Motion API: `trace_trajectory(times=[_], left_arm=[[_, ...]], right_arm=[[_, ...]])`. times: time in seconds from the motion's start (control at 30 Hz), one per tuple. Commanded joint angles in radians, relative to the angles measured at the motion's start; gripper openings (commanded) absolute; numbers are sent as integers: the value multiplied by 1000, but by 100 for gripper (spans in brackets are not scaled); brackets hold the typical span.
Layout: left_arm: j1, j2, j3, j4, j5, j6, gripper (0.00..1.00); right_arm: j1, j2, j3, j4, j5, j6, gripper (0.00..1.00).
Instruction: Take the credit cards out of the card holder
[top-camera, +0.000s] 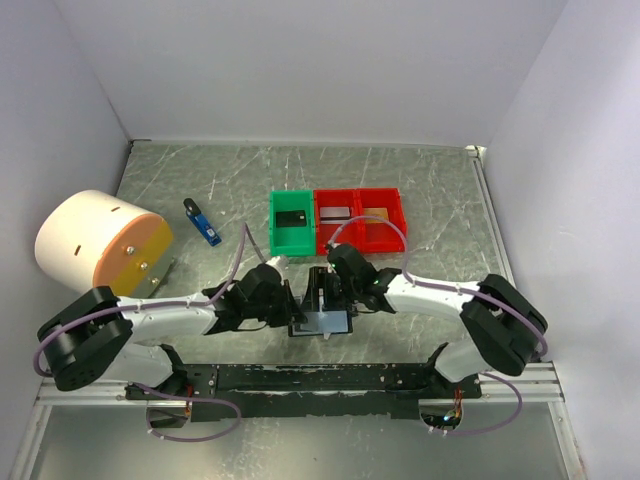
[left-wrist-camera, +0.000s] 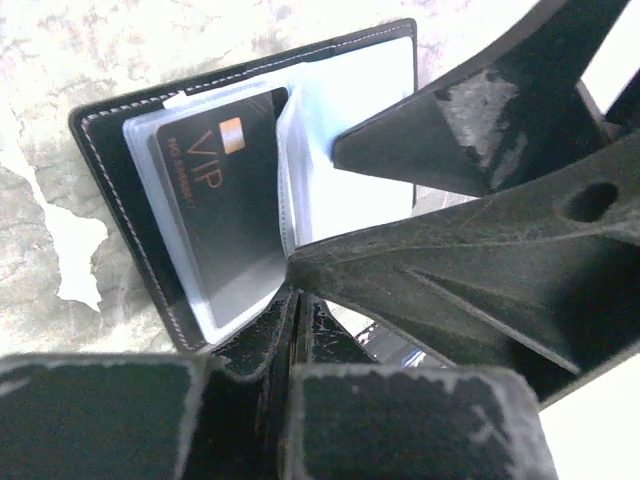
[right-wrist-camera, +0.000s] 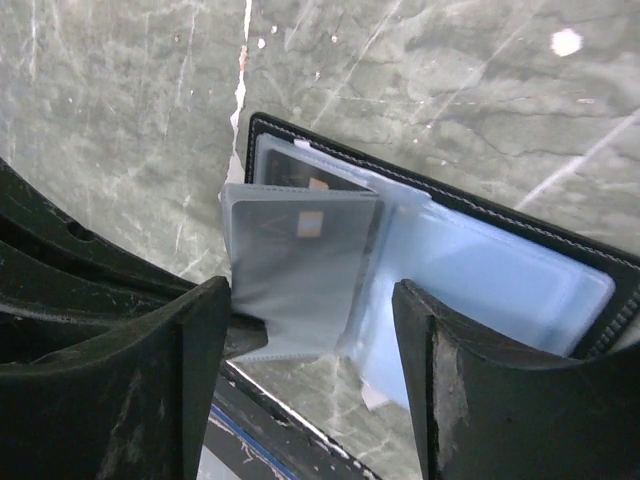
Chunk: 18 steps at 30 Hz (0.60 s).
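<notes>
The black card holder (top-camera: 322, 318) lies open on the table between my two grippers. A black VIP credit card (left-wrist-camera: 215, 195) sits inside a pale clear sleeve (left-wrist-camera: 150, 170). In the right wrist view one sleeve (right-wrist-camera: 300, 260) stands raised, and a dark card with a gold chip (right-wrist-camera: 310, 222) shows through it. My left gripper (left-wrist-camera: 296, 305) is shut on the lower edge of that sleeve. The right gripper (right-wrist-camera: 312, 300) is open, one finger on each side of the raised sleeve, touching nothing. Its fingers (left-wrist-camera: 470, 130) loom over the holder's right half.
Behind the holder stand a green bin (top-camera: 276, 222) with a black card and two red bins (top-camera: 360, 236), each with a card. A blue and black stick (top-camera: 203, 224) and a white and orange cylinder (top-camera: 95, 245) lie at the left.
</notes>
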Motion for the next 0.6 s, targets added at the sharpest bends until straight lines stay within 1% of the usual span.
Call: trace_trajectory(times=[0.0,0.17,0.27,0.37,0.47,0.57], left_arm=[[-5,-39,76,-162,-100,58,7],[-5,-25,156,-324,-129,123,7],[-5,1,202,-381,-135,156,7],[-6,49,268,-447,-150,180,10],[-6,95,329,-493,-156,198,19],[-7,126,362,-487,-134,208,30]], right_arm=[[-2,-69,74,-203,134,-34,67],[-5,-141,97,-307,264,-31,69],[-15,-205,69,-324,309,2,70],[-29,-255,36,-325,333,27,71],[-42,-289,6,-320,332,39,71],[-51,-313,-18,-304,321,45,71]])
